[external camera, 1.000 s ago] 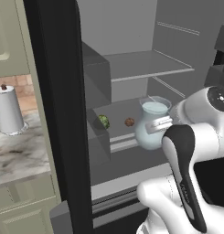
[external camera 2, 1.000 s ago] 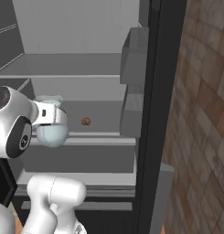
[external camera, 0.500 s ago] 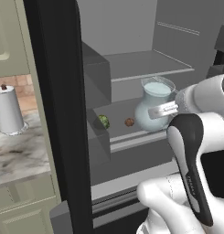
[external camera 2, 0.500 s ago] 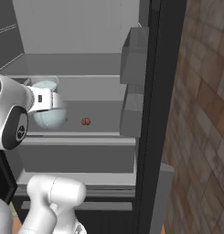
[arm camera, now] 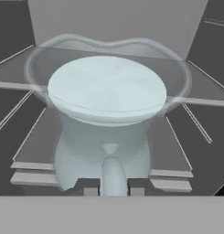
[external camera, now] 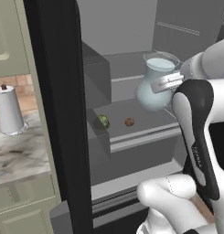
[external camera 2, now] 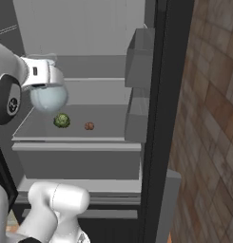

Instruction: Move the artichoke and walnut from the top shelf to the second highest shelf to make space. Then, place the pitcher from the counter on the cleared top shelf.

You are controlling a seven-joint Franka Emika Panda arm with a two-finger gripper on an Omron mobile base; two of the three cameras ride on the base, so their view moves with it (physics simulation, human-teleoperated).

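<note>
pitcher: pale blue-grey and translucent, held upright in the air inside the open fridge, above the second highest shelf and about level with the front of the top shelf. No shelf is touched by it as far as can be told.

gripper: clamped on the pitcher's side handle, as seen in the hand view; one dark fingertip sits on each side of the handle.

artichoke: resting on the second highest shelf, below the pitcher.

walnut: on the same shelf as the artichoke, just beside it but not touching it.

top shelf: the thin-edged plate above the artichoke and walnut; nothing is seen on it, so the space looks made already.

step in hand: judged to be the last one, the pitcher being carried to the top shelf.

next move: the pitcher probably needs to be raised further until its base clears the top shelf, then moved in over it, kept level, lowered until its base is seated, then released. The flared rim should be watched against whatever is overhead.

counter: marbled worktop left of the fridge, with a paper-towel roll standing on it.
</note>
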